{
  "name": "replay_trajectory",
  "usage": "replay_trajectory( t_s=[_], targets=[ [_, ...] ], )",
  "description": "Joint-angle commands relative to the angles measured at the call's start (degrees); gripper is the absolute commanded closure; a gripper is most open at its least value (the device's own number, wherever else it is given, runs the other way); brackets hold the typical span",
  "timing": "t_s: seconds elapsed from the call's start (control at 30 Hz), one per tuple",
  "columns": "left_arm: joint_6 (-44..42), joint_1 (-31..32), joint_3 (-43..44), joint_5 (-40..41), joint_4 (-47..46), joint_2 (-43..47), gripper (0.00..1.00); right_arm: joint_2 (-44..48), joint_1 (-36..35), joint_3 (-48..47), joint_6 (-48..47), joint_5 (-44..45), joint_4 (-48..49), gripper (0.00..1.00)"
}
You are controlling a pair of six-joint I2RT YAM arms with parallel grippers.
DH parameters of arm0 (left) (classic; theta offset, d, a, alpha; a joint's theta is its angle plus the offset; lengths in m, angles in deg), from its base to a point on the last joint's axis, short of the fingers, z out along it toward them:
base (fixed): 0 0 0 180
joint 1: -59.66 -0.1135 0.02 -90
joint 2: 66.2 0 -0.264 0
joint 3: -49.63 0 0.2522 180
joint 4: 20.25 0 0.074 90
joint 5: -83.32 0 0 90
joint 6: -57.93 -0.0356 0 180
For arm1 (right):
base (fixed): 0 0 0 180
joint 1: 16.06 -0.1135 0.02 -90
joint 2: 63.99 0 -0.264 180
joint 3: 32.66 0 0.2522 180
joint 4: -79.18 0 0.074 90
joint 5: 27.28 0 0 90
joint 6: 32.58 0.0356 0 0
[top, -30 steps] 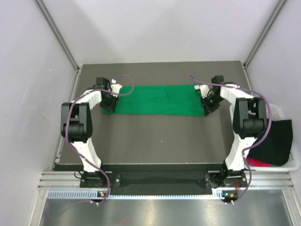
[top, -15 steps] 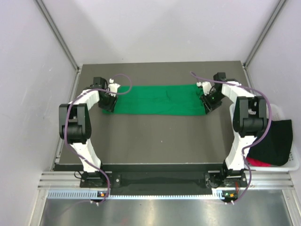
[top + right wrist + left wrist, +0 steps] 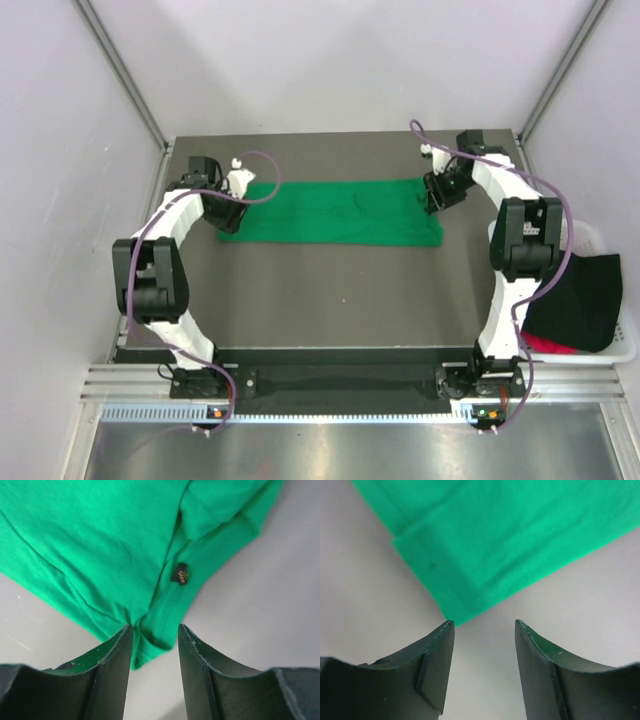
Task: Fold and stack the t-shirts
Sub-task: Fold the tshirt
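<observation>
We see a bright green t-shirt point(image 3: 335, 212) folded into a long band and lying flat on the far half of the dark table point(image 3: 340, 300). Its long axis runs left to right, across the reach of both arms. Each arm stretches to its own end: the left pincer point(image 3: 484, 626) is at the left short edge and the right pincer point(image 3: 155, 628) at the right short edge. Neither is nearer than the other.

What matters for the next move is how the cloth sits against each gap. In the left wrist view the pincer stands well parted and holds nothing. A corner of the band points toward the gap, ending just beside one of its tips, with bare table between them. In the right wrist view the pincer is parted a little less widely. A rounded green corner lies in the gap between its tips, but the jaws are not closed on it. We cannot tell whether they touch the cloth. We judge that both pincers must advance slightly and close to take the ends for the next fold.

Only the overhead view shows the whole band. It also shows a black t-shirt point(image 3: 580, 300) and a red t-shirt point(image 3: 545, 345) bunched in a white basket point(image 3: 592, 238) at the right. Only the wrist views show the gaps. The right one also shows a small dark label point(image 3: 181, 573) on the cloth.
</observation>
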Motion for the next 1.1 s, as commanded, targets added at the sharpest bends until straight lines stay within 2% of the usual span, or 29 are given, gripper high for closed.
replay_trajectory(
  t_s=[0.0, 0.17, 0.53, 0.83, 1.07],
  targets=[
    [-5.5, -0.4, 2.3, 1.4, 4.3, -5.5, 0.44, -2.2, 0.3, -1.9, 2.6, -3.2, -0.5, 0.58],
    [-2.6, -1.4, 6.4, 2.1, 4.4, -11.0, 0.44, -2.5, 0.3, -1.7, 3.3, -4.3, 0.3, 0.58],
    [2.9, -2.9, 5.5, 1.8, 1.5, -12.0, 0.44, -3.0, 0.3, -1.6, 2.8, -4.0, 1.3, 0.58],
    [6.4, -5.9, 6.0, 2.4, -0.6, -12.0, 0.44, -7.0, 0.2, -4.9, 5.0, -4.5, 2.7, 0.58],
    [8.0, -6.1, 9.0, -1.0, 2.4, -15.4, 0.47, -10.0, -0.2, -6.6, 5.9, -4.1, 2.9, 0.58]
  ],
)
